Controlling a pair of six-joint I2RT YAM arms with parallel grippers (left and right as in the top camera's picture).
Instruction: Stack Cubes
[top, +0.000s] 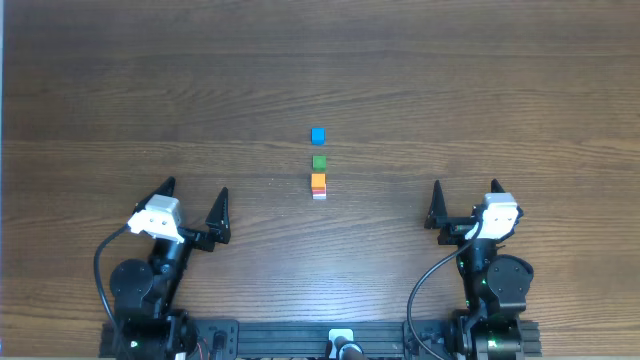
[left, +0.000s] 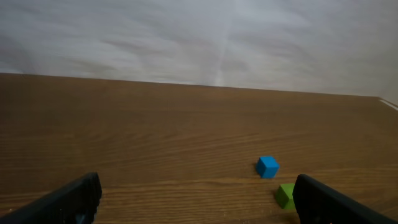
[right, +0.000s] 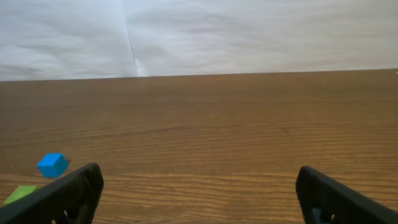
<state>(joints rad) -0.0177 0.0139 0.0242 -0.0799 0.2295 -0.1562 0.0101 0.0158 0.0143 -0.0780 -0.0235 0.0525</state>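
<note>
Five cubes sit in a short line mid-desk (top: 100, 80): the blue cube (top: 318, 135) farthest from the arm bases, the green cube (top: 319, 161) nearer, then the orange cube (top: 319, 181) with a red cube between it and the white cube (top: 319, 194). The left gripper (top: 195, 190) and right gripper (top: 466, 186) hover on either side, well apart from the cubes, with their fingers spread wide.

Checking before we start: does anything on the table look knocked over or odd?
Nothing stands out. The blue cube, green cube and orange cube lie in a straight row, with a red cube between the orange one and a white one; nothing is tipped or spilled.
</note>
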